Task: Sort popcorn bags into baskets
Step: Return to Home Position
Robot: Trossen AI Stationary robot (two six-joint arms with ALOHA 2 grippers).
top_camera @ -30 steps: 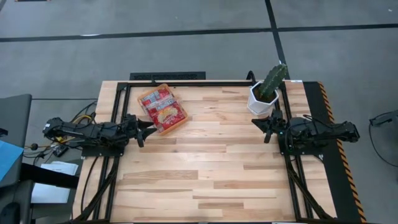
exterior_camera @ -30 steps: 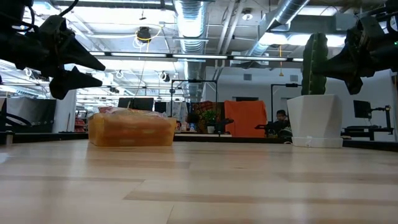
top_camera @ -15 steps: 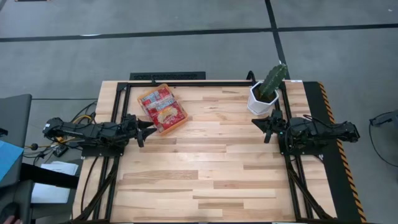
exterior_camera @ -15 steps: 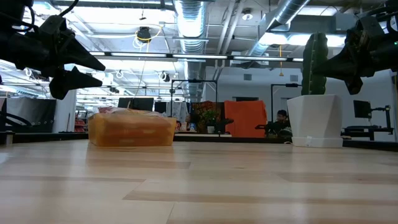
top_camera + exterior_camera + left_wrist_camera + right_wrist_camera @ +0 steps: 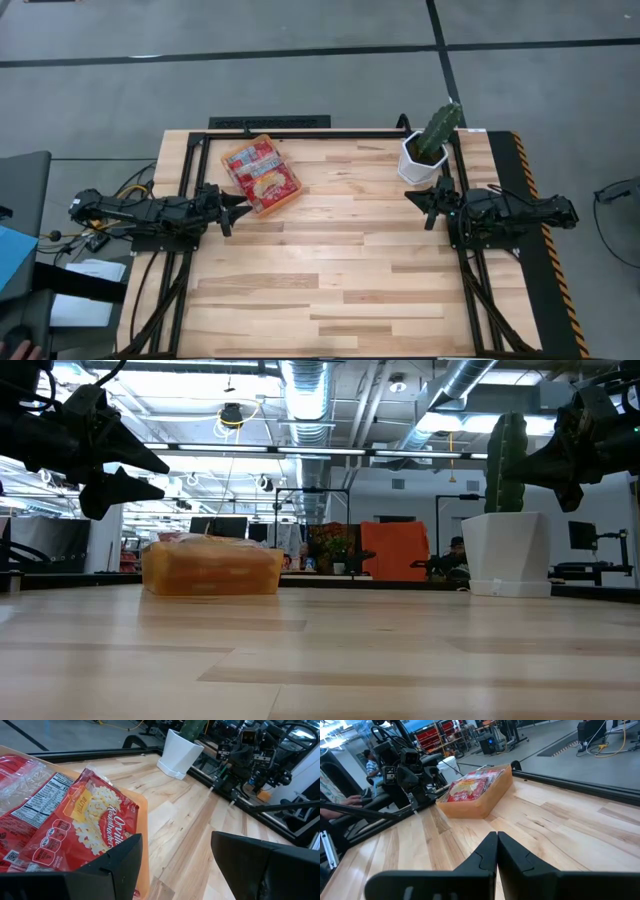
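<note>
An orange basket (image 5: 262, 176) stands at the table's far left, and its bottom rests on the wood. Several red popcorn bags (image 5: 258, 168) lie flat in it; the top one (image 5: 85, 820) has a yellow popcorn picture. My left gripper (image 5: 240, 205) hangs open just off the basket's near left side and holds nothing. In the left wrist view the left gripper (image 5: 175, 865) has its fingers wide apart. At the right, my right gripper (image 5: 412, 197) is shut and empty, near the pot; the right wrist view shows the right gripper (image 5: 496, 851) with its fingertips together.
A white pot with a green cactus (image 5: 428, 148) stands at the far right, just beyond my right gripper. Bare wooden table (image 5: 330, 270) spreads across the middle and near side. A black frame (image 5: 300, 132) runs along the far edge. A person's hand (image 5: 22, 350) shows off the near left corner.
Both arms have kept still, and the basket and bags have not moved. Off the table's near left corner a person's dark sleeve and hand have come into the high view.
</note>
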